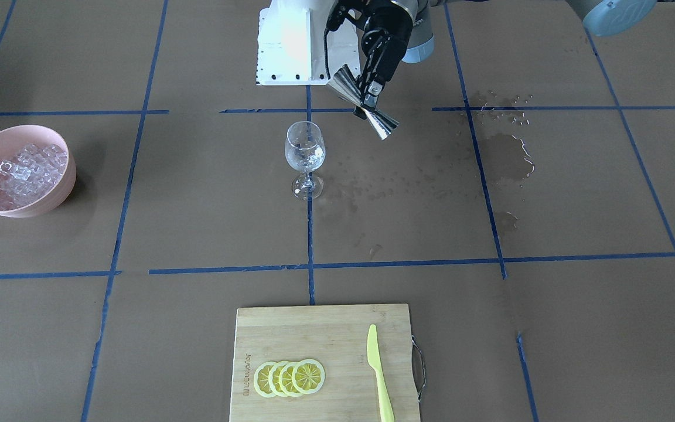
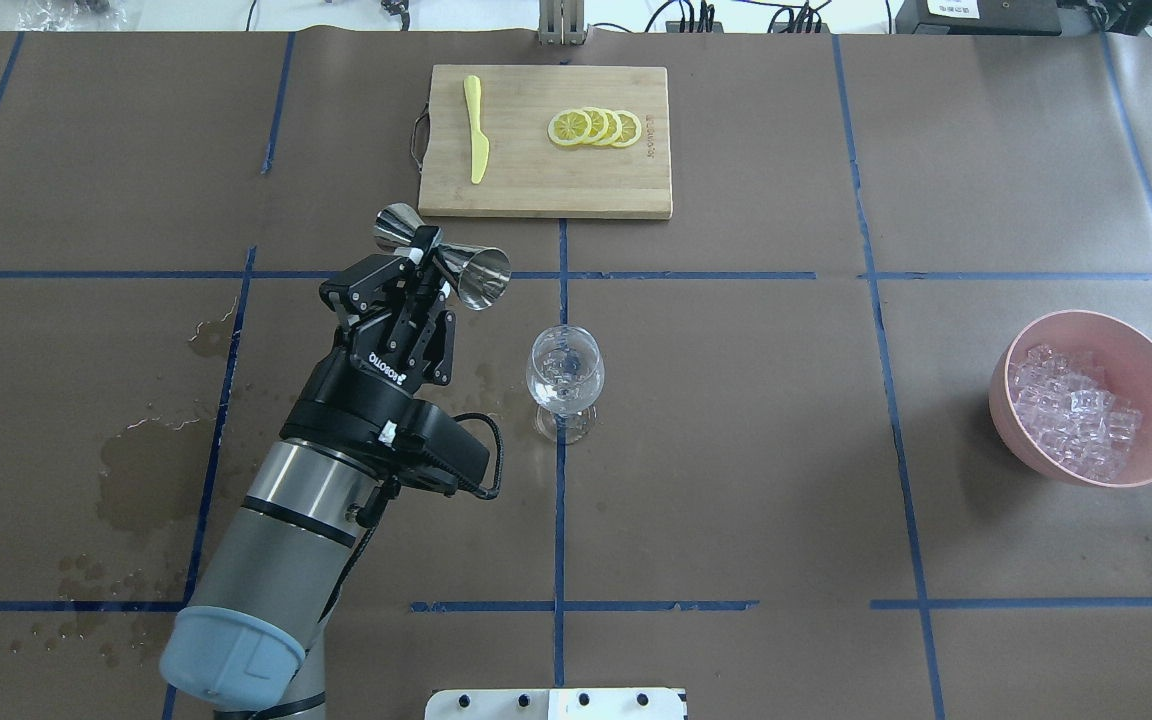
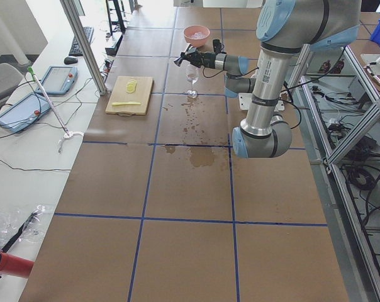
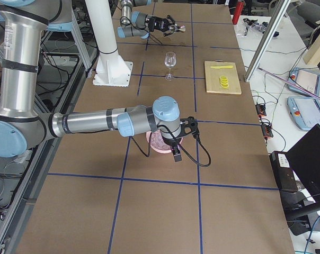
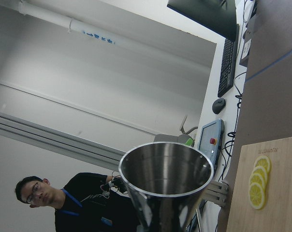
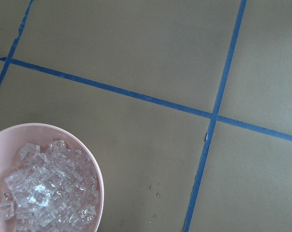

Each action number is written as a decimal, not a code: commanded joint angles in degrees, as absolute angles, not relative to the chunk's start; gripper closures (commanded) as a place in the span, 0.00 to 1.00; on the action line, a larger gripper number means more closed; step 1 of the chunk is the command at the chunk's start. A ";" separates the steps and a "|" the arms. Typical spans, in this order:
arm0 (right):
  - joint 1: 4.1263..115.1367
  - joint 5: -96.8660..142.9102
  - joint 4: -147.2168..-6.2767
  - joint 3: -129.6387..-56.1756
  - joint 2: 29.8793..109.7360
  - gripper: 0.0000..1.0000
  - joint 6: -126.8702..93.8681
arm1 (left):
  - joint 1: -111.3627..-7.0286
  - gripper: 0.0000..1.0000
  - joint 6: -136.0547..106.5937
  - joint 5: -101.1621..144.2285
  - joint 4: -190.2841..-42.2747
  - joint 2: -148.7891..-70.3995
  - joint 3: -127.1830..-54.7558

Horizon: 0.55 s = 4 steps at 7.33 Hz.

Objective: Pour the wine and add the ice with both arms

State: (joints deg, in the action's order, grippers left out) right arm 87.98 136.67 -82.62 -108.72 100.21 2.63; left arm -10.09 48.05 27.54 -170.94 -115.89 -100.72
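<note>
My left gripper point(image 2: 428, 258) is shut on a steel double-cone jigger point(image 2: 482, 276) at its waist and holds it on its side in the air, its open mouth towards the wine glass point(image 2: 564, 372). In the front view the jigger point(image 1: 385, 122) hangs behind and beside the upright clear glass point(image 1: 304, 153). The ice point(image 2: 1076, 410) is heaped in a pink bowl point(image 2: 1096, 318) at the far right. My right gripper point(image 4: 177, 153) hovers over that bowl; it is open. The right wrist view shows the ice point(image 6: 44, 188) low on the left.
A wooden cutting board point(image 2: 536, 190) with lemon slices point(image 2: 594, 127) and a yellow-green knife point(image 2: 476, 140) lies at the far edge. Wet stains point(image 2: 136, 470) mark the paper on the left. The white base point(image 1: 290, 47) stands at the robot's side.
</note>
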 commanded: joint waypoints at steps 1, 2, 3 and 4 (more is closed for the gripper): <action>87.98 136.67 -82.62 -108.63 100.20 0.00 2.64 | -10.20 1.00 47.99 29.97 -180.23 -107.53 -101.07; 87.98 136.58 -82.62 -108.55 100.28 0.00 2.64 | -10.28 1.00 47.99 31.88 -183.92 -102.88 -101.16; 87.98 136.58 -82.62 -108.54 100.28 0.00 2.64 | -10.28 1.00 47.90 33.04 -187.96 -98.22 -101.16; 87.98 136.58 -82.62 -108.54 100.28 0.00 2.64 | -10.28 1.00 47.73 34.00 -191.65 -94.08 -101.25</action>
